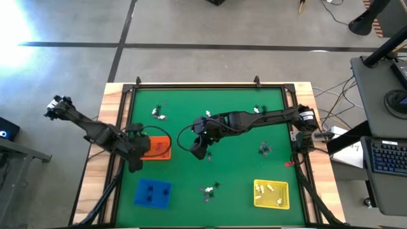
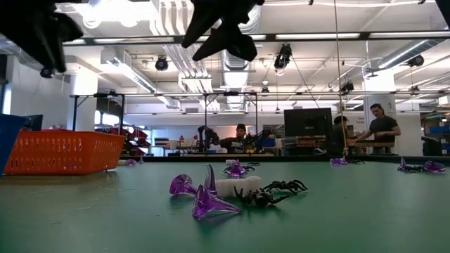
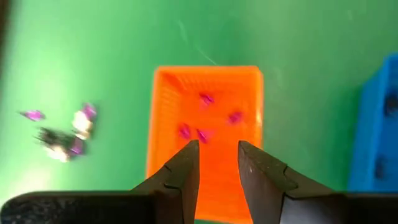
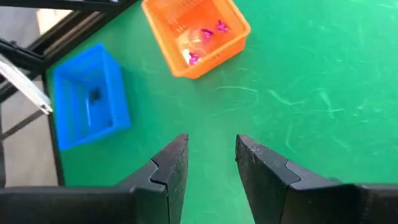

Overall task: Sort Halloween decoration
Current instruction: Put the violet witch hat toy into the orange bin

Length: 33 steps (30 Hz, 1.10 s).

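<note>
The Halloween decoration lies in small clusters of white, black and purple trinkets on the green mat (image 1: 210, 127): one at the far left (image 1: 159, 114), one near the front (image 1: 208, 189), one at the right (image 1: 264, 149). The front cluster (image 2: 232, 190) shows close in the low view. Several purple trinkets (image 3: 205, 98) lie inside the orange tray (image 3: 208, 124). My left gripper (image 3: 217, 162) hangs open above that tray's near part, with nothing between its fingers. My right gripper (image 4: 211, 162) is open over bare mat near the table's middle (image 1: 198, 151), also holding nothing.
The orange tray (image 1: 159, 147) sits at the left, the blue tray (image 1: 152, 193) at the front left with dark trinkets (image 4: 94, 94) in it, the yellow tray (image 1: 271, 194) at the front right with white ones. People stand in the room beyond the table.
</note>
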### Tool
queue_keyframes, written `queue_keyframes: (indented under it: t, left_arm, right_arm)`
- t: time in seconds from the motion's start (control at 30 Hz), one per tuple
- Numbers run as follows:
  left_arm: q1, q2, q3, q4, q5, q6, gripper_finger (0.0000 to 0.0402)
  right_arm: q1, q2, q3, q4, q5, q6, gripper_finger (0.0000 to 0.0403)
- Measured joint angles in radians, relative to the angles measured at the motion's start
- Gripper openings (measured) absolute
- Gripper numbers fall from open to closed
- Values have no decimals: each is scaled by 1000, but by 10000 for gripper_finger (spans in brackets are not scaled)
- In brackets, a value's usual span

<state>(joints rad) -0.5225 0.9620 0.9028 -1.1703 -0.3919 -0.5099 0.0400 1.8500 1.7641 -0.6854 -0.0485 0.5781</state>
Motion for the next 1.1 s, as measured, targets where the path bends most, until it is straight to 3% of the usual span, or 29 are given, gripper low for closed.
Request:
queue_keyframes:
  t: [0.37,0.6,0.87,1.0,1.1]
  left_arm:
    - [229,-94,-8,-80,-282,27,91]
    - [417,-127,-8,-77,-334,14,91]
    - [505,-77,-8,-75,-464,-98,91]
    - [557,-21,-10,-73,-464,-91,91]
    - [621,17,-21,-18,-455,-4,91]
  right_arm:
    - [-60,0,0,-49,-1,-38,128]
    - [-60,-3,0,-182,-2,-61,128]
    - [-60,-6,-1,-337,61,-95,128]
    - [-60,-6,-1,-344,78,-147,128]
    - [-60,-6,-1,-346,78,-195,128]
